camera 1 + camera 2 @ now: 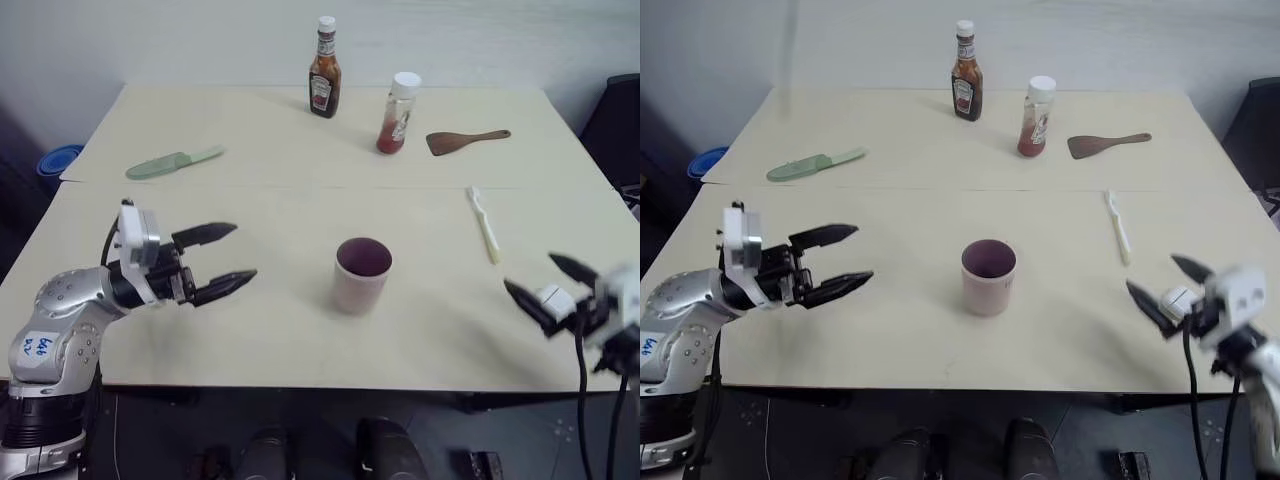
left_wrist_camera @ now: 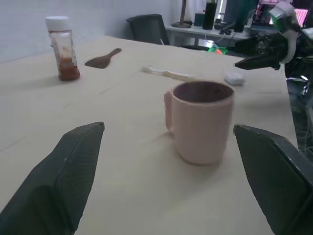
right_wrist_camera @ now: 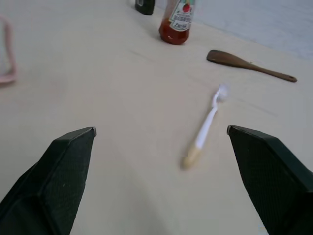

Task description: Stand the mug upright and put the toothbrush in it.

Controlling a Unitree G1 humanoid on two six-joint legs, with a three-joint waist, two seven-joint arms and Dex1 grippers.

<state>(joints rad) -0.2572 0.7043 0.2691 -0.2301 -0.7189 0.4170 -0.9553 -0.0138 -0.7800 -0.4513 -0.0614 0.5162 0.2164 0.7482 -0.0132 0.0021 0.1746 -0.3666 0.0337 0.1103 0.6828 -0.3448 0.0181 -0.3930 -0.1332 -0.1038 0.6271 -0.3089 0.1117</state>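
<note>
Left gripper spread wide, holding nothing, right gripper also spread wide and empty, mug upright between them on table, toothbrush lying flat near right gripper

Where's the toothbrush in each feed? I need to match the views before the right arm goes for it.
Left eye view: toothbrush lies flat right of the upright mug, below the spatula.
Right eye view: same spot, right of the mug.
Left wrist view: behind the mug, a pale strip.
Right wrist view: centre, between the open jaws.
Shared landmark: the spatula, beyond the toothbrush's head.
</note>
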